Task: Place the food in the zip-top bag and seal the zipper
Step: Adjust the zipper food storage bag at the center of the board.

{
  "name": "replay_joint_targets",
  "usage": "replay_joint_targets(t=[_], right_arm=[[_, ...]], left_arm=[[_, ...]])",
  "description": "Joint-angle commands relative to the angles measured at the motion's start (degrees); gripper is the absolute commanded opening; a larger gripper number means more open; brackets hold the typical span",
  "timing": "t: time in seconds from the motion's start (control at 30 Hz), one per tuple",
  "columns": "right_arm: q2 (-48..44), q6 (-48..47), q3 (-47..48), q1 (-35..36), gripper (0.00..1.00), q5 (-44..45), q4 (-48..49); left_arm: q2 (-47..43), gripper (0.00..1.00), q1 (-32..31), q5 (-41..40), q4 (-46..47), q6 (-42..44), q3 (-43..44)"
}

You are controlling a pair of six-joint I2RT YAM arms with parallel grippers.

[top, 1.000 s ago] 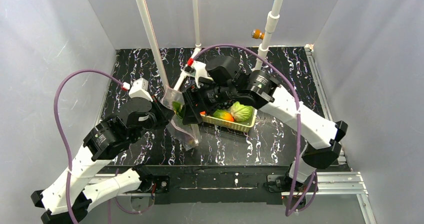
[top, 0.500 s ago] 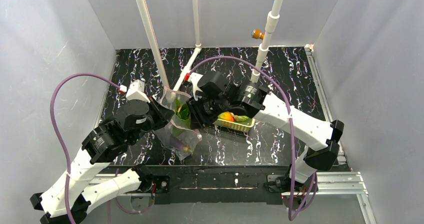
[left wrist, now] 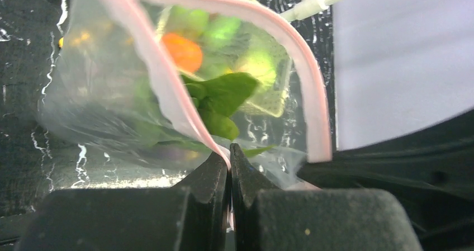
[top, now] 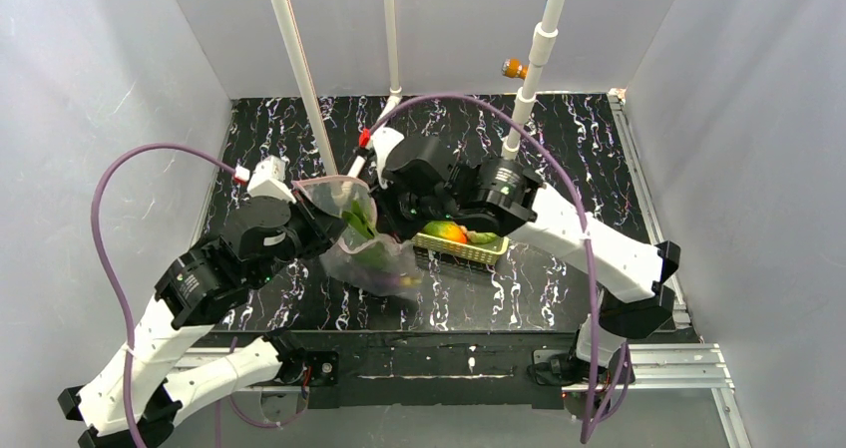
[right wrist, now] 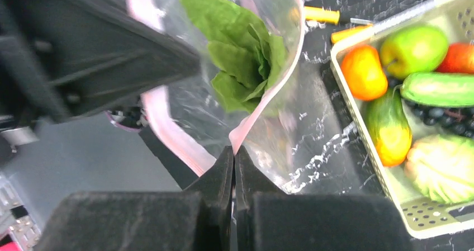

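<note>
The clear zip-top bag hangs between both grippers with its mouth spread wide. My left gripper is shut on the pink zipper at one side of the mouth. On the opposite side my right gripper is shut on the same strip. Green leaves lie inside the bag. The pale-green cabbage sits in the slotted basket. A faint purplish shape low in the bag may be the eggplant; I cannot tell.
The basket stands just right of the bag under the right arm, holding an orange fruit, a green apple and a cucumber. Three white poles rise behind. Grey walls enclose the table.
My right gripper has gone from open to shut on the bag's zipper edge. The mouth has spread wider and the bag's lower end has swung right. The left grip is unchanged.
</note>
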Motion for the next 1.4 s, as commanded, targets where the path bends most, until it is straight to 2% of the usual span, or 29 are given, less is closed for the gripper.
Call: replay_joint_targets(t=[0.0,0.07,0.17,0.27,0.43,0.67,0.77,0.9,0.97,1.2,1.27,1.37], right_arm=[[-0.2,-0.8,12.0,1.7,0.01,1.1,-8.2],[0.0,-0.2,8.9,1.6,0.01,-0.9,-6.4],[-0.4,-1.2,-1.9,1.4,0.01,-2.5,5.7],[1.0,-1.7,-6.9,0.7,0.01,-3.0,12.0],[1.5,-1.6,-5.9,0.6,0.01,-3.6,12.2],[-6.3,0.7,-5.1,0.8,0.01,-5.7,13.2],[-8.7,1.0,-8.7,0.7,0.01,-7.2,15.7],[-11.3,0.0,-20.3,0.7,0.01,-7.2,24.8],[-10.8,-0.7,-22.8,0.6,0.01,-6.3,26.2],[-8.0,-3.8,-18.3,-0.2,0.01,-3.8,20.5],[-7.0,-5.1,-15.2,-0.2,0.08,-3.4,17.6],[-5.6,-6.5,-9.7,-0.2,0.25,-2.9,14.1]], left_arm=[[-1.5,0.00,-0.2,2.2,-0.7,0.2,3.5],[-2.7,0.00,-0.2,1.0,0.4,0.0,0.4],[-3.0,0.00,-0.2,-4.5,-2.4,-1.3,-4.8],[-1.8,0.00,-0.1,-4.5,-4.0,-0.5,-5.2],[-0.9,0.00,-0.1,-3.2,-6.5,1.8,-0.6],[1.3,0.00,-0.1,4.0,-5.2,4.2,9.3],[0.4,0.00,-0.1,3.2,-5.4,4.0,5.8],[-2.4,0.00,-0.1,-1.4,-7.2,2.6,-1.6],[-3.7,0.00,-0.1,-2.1,-6.7,1.8,-4.4],[-0.5,0.00,-0.1,1.0,-3.3,5.3,0.4],[-0.1,0.00,-0.1,2.4,-1.6,5.5,0.5],[0.6,0.00,-0.1,4.1,1.8,5.8,-0.3]])
